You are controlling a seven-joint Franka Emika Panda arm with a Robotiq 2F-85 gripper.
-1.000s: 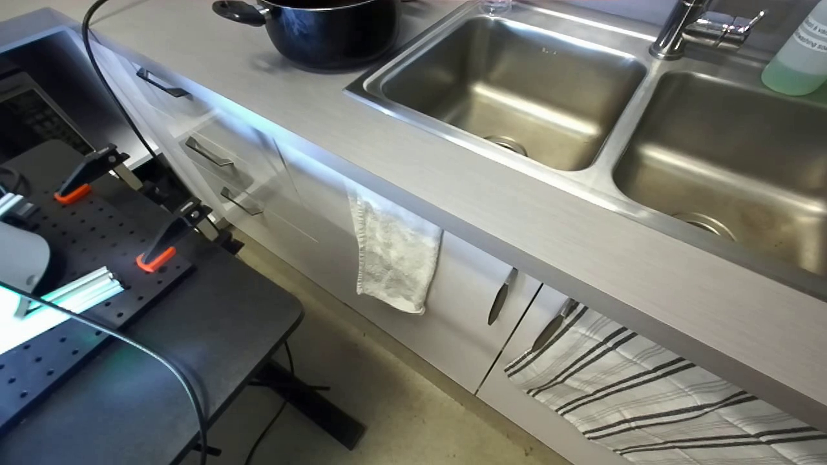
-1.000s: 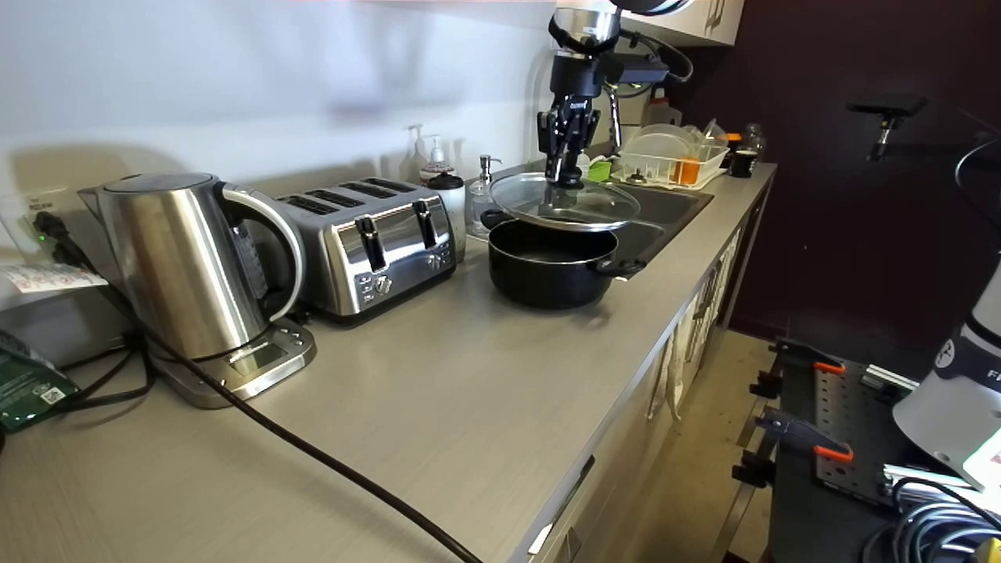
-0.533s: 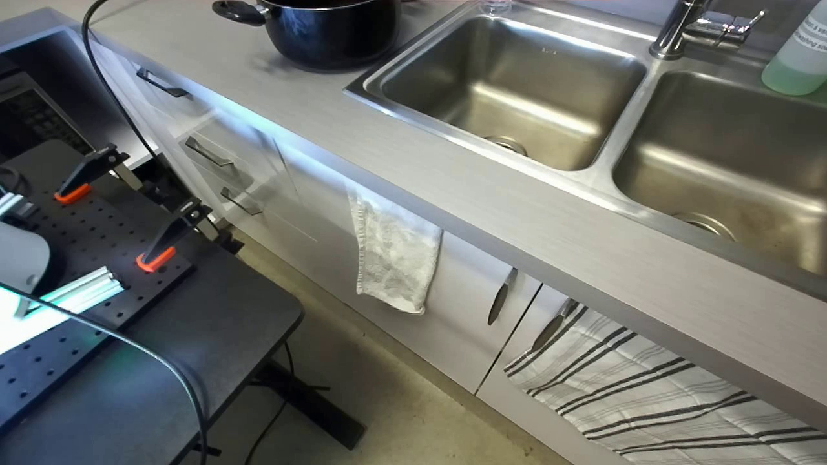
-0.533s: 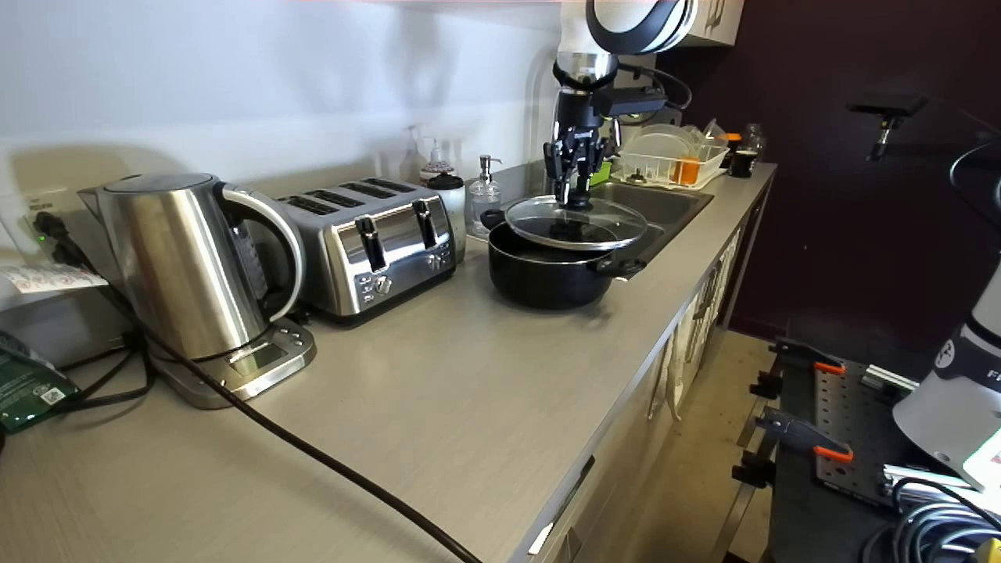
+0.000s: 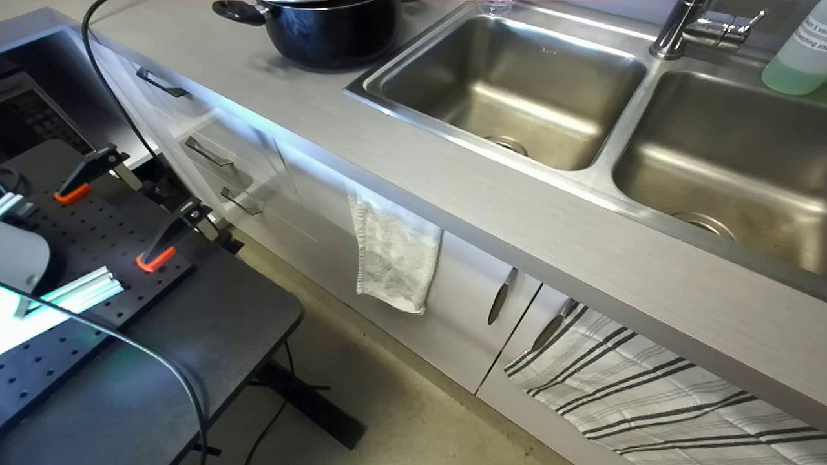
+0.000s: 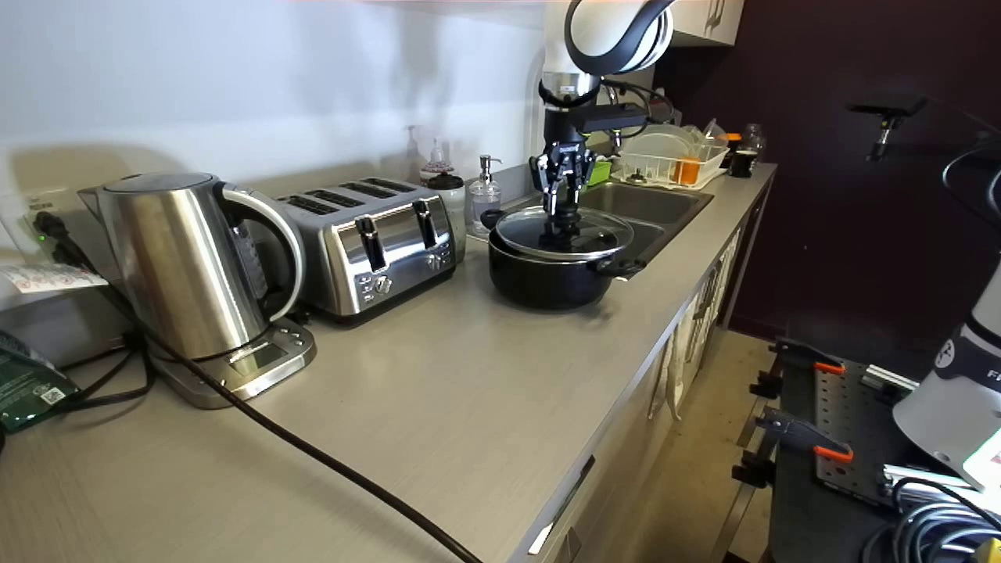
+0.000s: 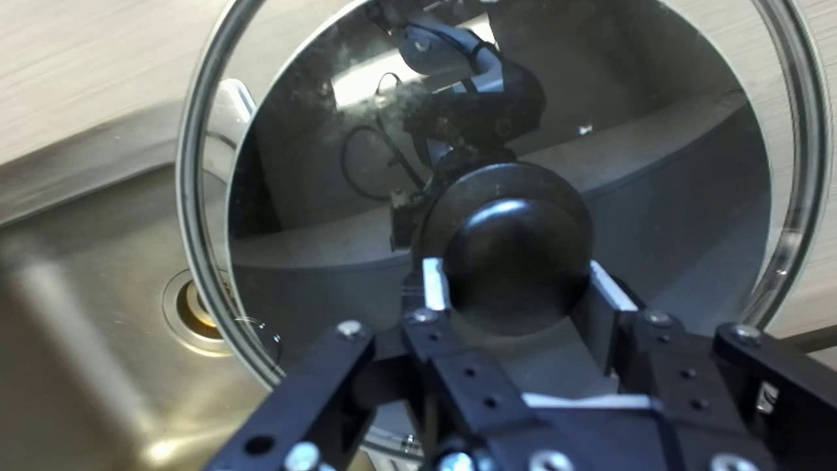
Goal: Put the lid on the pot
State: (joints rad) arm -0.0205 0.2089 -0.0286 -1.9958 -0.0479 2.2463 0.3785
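Note:
The glass lid [image 6: 600,233] has a thin metal rim and a dark knob [image 7: 516,255]. My gripper [image 6: 561,221] points down, and in the wrist view its fingers [image 7: 521,282] press the knob from both sides. The black pot [image 6: 547,283] stands upright on the counter beside the sink. The lid is over its mouth, a little off to the right; I cannot tell if it touches the rim. In the wrist view the pot's dark mouth shows through the glass [image 7: 667,261]. The pot [image 5: 333,35] also shows, cut off, in an exterior view.
A steel toaster [image 6: 391,250], a tumbler [image 6: 452,215] and a soap dispenser [image 6: 485,199] stand beside the pot along the wall. A kettle [image 6: 180,274] and a black cable [image 6: 336,465] are nearer the camera. The double sink [image 5: 632,111] adjoins the pot.
My gripper has come down with the lid, from well above the pot to about its rim. In the last half second it also shifted slightly left in an exterior view.

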